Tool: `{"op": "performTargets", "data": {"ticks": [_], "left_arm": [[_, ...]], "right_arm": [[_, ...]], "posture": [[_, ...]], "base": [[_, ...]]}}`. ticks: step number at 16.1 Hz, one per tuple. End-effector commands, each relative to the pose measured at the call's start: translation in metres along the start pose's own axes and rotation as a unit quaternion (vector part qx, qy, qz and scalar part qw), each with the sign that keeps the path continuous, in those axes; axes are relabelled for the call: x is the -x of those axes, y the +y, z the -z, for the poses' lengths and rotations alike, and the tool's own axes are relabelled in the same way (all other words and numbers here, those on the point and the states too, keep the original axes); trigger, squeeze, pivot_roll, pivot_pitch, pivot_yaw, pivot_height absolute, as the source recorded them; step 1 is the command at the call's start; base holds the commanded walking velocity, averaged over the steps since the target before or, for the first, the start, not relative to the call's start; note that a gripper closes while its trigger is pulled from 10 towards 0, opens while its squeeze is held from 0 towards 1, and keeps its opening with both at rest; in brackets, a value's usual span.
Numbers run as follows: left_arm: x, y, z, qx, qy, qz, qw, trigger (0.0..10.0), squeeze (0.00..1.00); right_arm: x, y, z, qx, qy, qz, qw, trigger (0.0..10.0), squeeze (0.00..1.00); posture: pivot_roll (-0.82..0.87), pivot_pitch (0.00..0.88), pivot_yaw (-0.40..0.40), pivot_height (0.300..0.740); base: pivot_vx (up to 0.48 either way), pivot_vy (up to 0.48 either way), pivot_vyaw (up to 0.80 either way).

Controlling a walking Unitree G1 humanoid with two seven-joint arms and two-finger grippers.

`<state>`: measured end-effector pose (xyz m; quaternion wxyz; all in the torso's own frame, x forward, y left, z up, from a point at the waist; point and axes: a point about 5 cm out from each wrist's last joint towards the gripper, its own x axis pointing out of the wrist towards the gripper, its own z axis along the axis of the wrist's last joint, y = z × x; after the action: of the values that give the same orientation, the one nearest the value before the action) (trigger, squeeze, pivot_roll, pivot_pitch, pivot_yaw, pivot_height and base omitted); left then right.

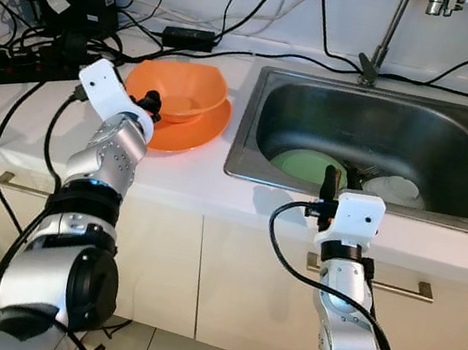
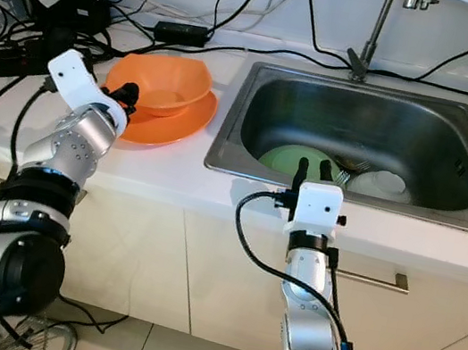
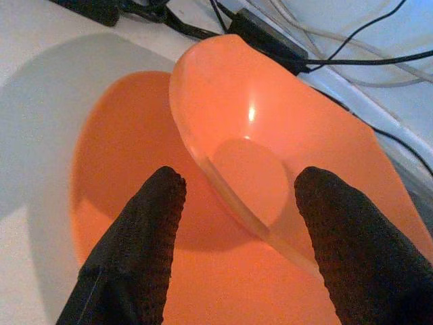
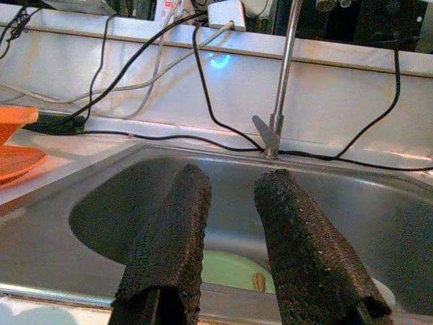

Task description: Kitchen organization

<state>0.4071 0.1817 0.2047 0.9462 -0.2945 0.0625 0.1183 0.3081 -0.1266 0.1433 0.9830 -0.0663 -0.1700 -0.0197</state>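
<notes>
Steel sink with half-hidden green plate; both end effectors released, left straddling orange bowl.

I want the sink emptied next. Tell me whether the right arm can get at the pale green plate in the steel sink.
Probably yes. The right gripper hovers open at the sink's front rim, and the pale green plate lies just beyond, its near side uncovered.

Left hand and right hand open
</notes>
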Motion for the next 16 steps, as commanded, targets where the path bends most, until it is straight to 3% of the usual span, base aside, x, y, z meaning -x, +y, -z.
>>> {"op": "performTargets", "data": {"ticks": [1,16], "left_arm": [[-0.002,-0.001,-0.007,0.008,-0.007,0.002,1.000,10.0,0.00],[-0.009,0.019,0.015,0.062,0.048,-0.066,0.995,10.0,0.00]], "right_arm": [[-0.002,0.002,-0.002,-0.005,-0.003,-0.004,1.000,10.0,0.00],[0.000,0.003,0.001,-0.005,0.003,-0.009,1.000,10.0,0.00]], "posture": [[0.03,0.007,0.071,0.740],[0.03,0.007,0.066,0.740]], "base": [[0.000,0.000,0.00],[0.000,0.000,0.00]]}}
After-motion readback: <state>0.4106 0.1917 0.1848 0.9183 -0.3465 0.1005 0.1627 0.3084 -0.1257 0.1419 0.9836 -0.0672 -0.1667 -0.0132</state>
